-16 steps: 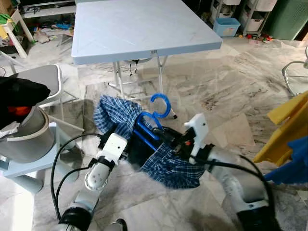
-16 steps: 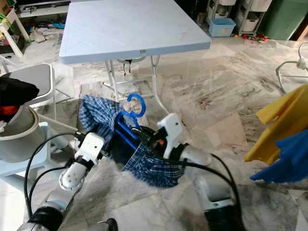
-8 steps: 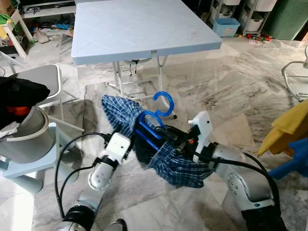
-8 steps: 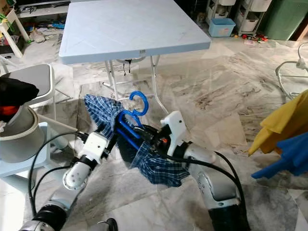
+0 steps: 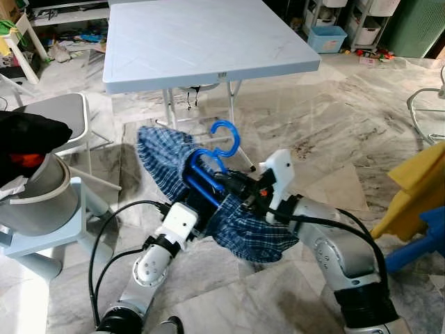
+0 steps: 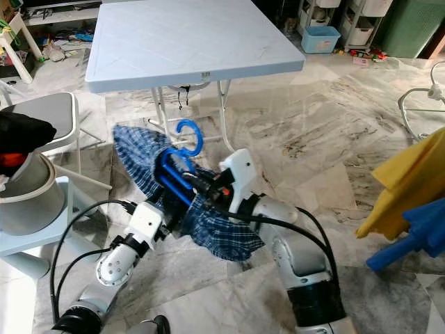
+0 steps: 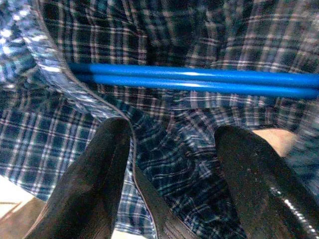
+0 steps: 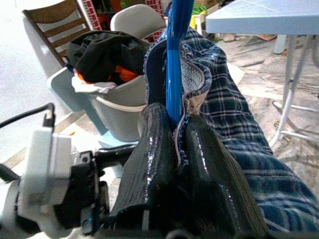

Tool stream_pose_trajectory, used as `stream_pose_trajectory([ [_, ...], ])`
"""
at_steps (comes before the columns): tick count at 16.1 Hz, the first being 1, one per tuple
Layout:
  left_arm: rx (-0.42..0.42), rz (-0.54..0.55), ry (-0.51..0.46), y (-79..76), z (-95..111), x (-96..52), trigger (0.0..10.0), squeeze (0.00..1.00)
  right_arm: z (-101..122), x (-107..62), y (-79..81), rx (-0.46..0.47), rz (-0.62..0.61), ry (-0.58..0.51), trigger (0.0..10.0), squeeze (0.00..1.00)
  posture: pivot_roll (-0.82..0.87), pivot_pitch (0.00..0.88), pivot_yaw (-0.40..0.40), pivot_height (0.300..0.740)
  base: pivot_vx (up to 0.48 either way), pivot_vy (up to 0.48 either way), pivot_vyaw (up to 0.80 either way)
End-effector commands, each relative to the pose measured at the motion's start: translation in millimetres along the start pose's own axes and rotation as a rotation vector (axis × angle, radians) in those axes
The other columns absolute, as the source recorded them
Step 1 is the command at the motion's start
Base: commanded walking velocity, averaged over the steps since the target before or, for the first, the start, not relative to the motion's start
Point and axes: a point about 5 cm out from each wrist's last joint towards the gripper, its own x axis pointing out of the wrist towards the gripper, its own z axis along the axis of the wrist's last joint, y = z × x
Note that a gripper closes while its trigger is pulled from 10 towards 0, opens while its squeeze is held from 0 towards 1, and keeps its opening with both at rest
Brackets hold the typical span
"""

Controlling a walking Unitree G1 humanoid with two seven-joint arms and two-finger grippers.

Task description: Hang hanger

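The blue hanger [image 5: 208, 163] with the plaid cloth [image 5: 243, 226] over it is held up in front of the table [image 5: 201, 42], below its near edge and close to the table legs. Compared with half a second ago, the hanger has moved a little toward the robot's left, and the hook now stands nearer the leg of the table. The cloth has also spread: more of it now shows on the left side, toward the table.

The right gripper [image 8: 177, 129] is clamped on the hanger's bar together with a fold of the cloth; in the right wrist view the two fingers press together around the blue bar. The left gripper [image 7: 169, 164] is under the cloth on the side away from the table, and its fingers stand apart, with plaid fabric and the two blue bars in front of them; it grips nothing that I can see.

I judge that the cloth is being arranged on the hanger, so the hanging itself is not yet done. No rail for the hook is visible near the table.
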Motion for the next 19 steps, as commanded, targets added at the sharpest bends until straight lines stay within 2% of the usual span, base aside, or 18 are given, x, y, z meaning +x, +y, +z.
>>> stream_pose_trajectory([
  [1,0.029,0.088,-0.003,16.7,3.0,4.7,10.0,1.0,8.8,4.1,3.8,-0.025,0.039,-0.023,10.0,0.0,-0.12,0.11,-0.021,0.74,0.0,0.0,0.0],
  [3,0.062,0.136,0.016,24.1,2.6,7.9,10.0,1.0,10.0,2.9,3.0,-0.018,0.05,-0.022,10.0,0.0,-0.12,0.109,-0.022,0.74,0.0,0.0,0.0],
  [4,0.078,0.142,0.019,25.3,2.5,8.2,10.0,0.0,10.4,2.1,3.0,-0.024,0.057,-0.02,10.0,0.0,-0.13,0.107,-0.02,0.74,0.0,0.0,0.0],
  [8,0.053,0.183,0.042,29.2,-0.9,9.3,10.0,0.0,12.0,0.6,10.5,-0.012,0.099,-0.026,10.0,0.0,-0.13,0.102,-0.017,0.74,0.0,0.0,0.0],
  [9,0.044,0.194,0.041,30.5,-0.1,11.3,0.6,0.0,13.0,-0.2,13.3,-0.005,0.121,-0.027,10.0,0.0,-0.13,0.101,-0.017,0.74,0.0,0.0,0.0],
  [10,0.032,0.214,0.044,34.1,1.0,14.1,0.0,0.0,14.5,-2.6,14.4,-0.01,0.139,-0.022,10.0,0.0,-0.13,0.099,-0.016,0.74,0.0,0.0,0.0],
  [16,0.02,0.241,0.051,42.6,-1.5,12.5,0.0,0.0,14.5,-7.9,10.6,-0.027,0.121,0.003,10.0,0.0,-0.13,0.099,-0.021,0.74,0.0,0.0,0.0],
  [19,0.005,0.22,0.045,40.4,-2.0,11.2,0.0,0.0,14.1,-4.6,8.2,-0.035,0.089,0.003,10.0,0.0,-0.13,0.103,-0.02,0.74,0.0,0.0,0.0],
])
